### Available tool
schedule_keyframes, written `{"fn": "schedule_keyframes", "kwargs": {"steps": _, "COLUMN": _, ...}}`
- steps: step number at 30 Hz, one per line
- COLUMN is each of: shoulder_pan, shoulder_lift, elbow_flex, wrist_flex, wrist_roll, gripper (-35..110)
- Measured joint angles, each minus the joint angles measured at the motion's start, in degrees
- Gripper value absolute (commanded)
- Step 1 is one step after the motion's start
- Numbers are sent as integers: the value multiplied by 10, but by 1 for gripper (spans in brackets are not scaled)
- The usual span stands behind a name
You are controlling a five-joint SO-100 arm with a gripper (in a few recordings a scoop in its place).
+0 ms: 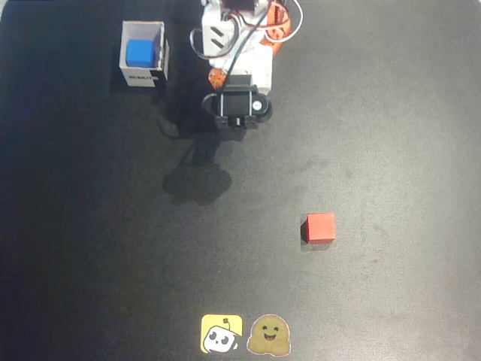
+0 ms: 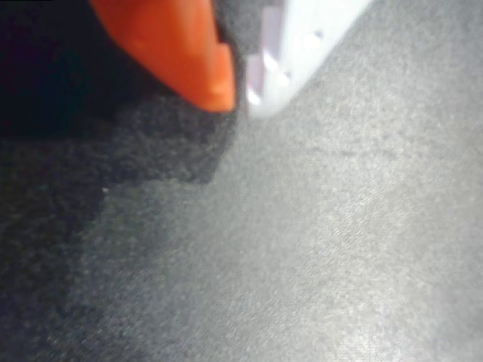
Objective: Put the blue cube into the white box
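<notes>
In the overhead view the blue cube sits inside the white box, which stands at the back left of the black mat with its dark label facing the front. My arm is folded back near its base at the top centre, to the right of the box and apart from it. In the wrist view my gripper hangs close over bare mat. Its orange finger and white finger meet at the tips with nothing between them.
A red-orange cube lies alone on the mat to the right of centre. Two stickers, a yellow one and a brown one, are at the front edge. The arm's shadow falls at mid-mat.
</notes>
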Motion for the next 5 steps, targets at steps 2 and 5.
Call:
{"fn": "schedule_keyframes", "kwargs": {"steps": 2, "shoulder_pan": 0, "shoulder_lift": 0, "elbow_flex": 0, "wrist_flex": 0, "wrist_roll": 0, "gripper": 0}}
{"fn": "schedule_keyframes", "kwargs": {"steps": 5, "shoulder_pan": 0, "shoulder_lift": 0, "elbow_flex": 0, "wrist_flex": 0, "wrist_roll": 0, "gripper": 0}}
